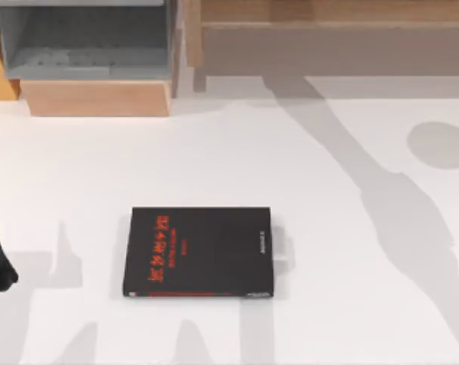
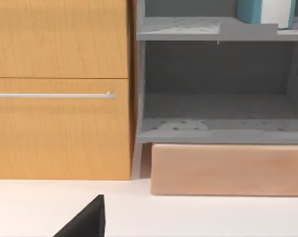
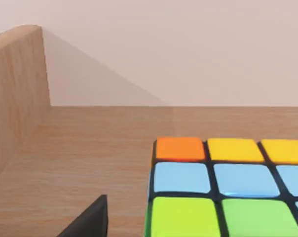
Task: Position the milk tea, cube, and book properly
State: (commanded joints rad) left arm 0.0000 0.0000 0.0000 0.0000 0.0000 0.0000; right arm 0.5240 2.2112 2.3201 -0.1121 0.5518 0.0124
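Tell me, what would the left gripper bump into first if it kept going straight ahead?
Probably the pale wooden block under the grey shelf unit, with bare table before it. The orange cabinet stands just beside that line, so depth makes this a guess.

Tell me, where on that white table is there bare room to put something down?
The book lies flat at the front middle of the white table. Bare patches: the wide stretch to its right, the strip between it and the grey shelf unit at the back left, and the left side. The lower grey shelf bay is open too. The cube sits on a wooden surface.
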